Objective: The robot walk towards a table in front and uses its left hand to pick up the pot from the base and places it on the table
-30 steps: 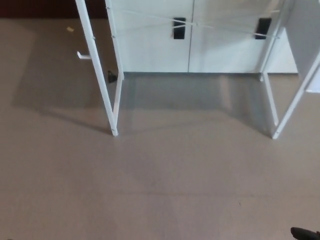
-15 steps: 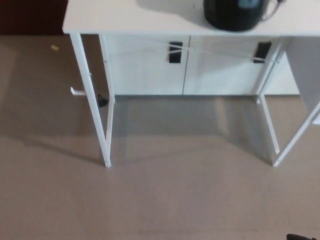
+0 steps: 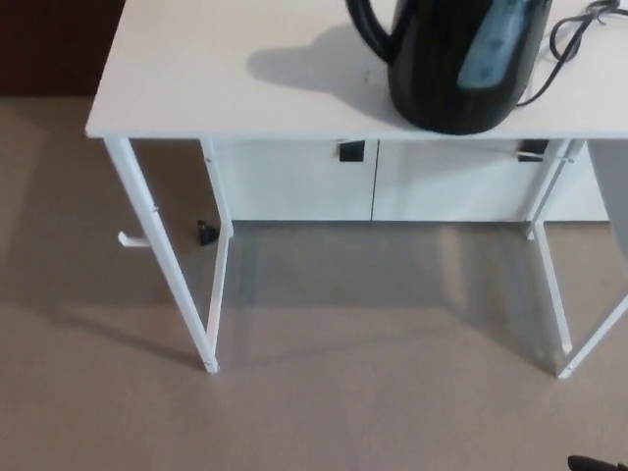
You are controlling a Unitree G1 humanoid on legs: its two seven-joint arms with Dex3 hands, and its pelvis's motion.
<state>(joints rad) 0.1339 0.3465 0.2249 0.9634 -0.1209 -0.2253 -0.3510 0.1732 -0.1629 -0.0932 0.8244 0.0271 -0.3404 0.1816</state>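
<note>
Right hand (image 3: 599,463) black; a rounded sliver

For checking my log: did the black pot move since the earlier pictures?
No. The pot keeps its place near the table front edge; the whole view shifted, so the camera moved.

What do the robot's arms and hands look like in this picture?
Almost nothing of them shows here. No arm or fingers can be made out; only a small black sliver pokes in at the bottom right edge, too little to tell which part it is.
</note>
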